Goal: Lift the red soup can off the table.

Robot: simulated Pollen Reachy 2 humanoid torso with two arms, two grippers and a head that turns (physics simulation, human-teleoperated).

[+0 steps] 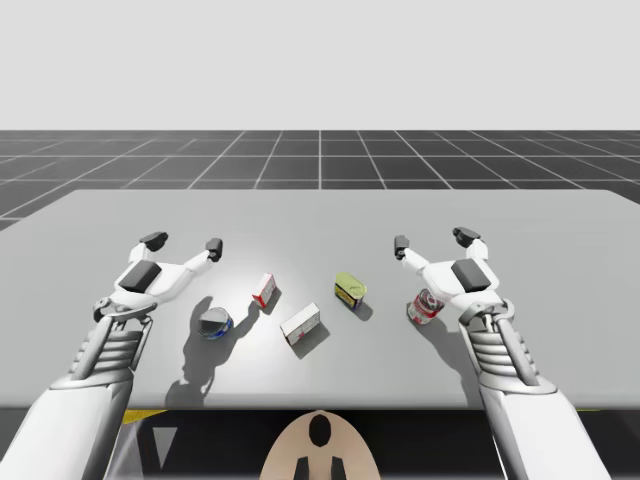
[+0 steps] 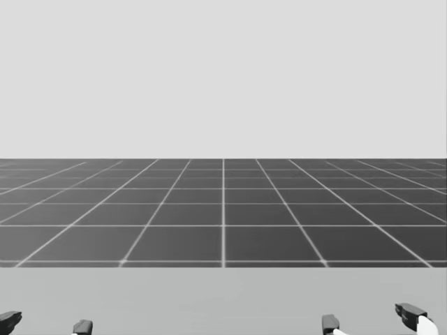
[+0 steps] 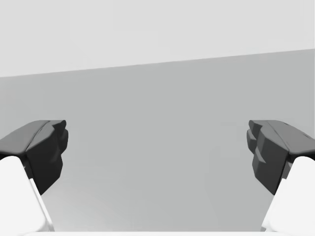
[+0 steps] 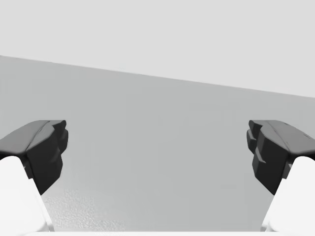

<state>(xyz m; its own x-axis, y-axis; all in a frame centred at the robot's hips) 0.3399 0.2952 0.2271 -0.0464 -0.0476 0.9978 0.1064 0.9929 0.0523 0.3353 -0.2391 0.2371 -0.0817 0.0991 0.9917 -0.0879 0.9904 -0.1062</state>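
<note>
Behind my right gripper (image 1: 433, 240), nearer me on the table (image 1: 560, 230), sits the red soup can (image 1: 426, 306), those fingers spread wide and empty, pointing away from it, and my left gripper (image 1: 183, 243), equally spread, is well apart.

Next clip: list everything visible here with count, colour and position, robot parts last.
red soup can: one, red and white, on the table beside my right wrist
yellow-green boxy tin: one, mid-table
white rectangular box: one, red-trimmed, centre, nearest me
small red-and-white box: one, behind the white box
blue can: one, by my left arm
grey table: one
left claw: one, dark-tipped, open
right claw: one, open, beyond the red can
</note>
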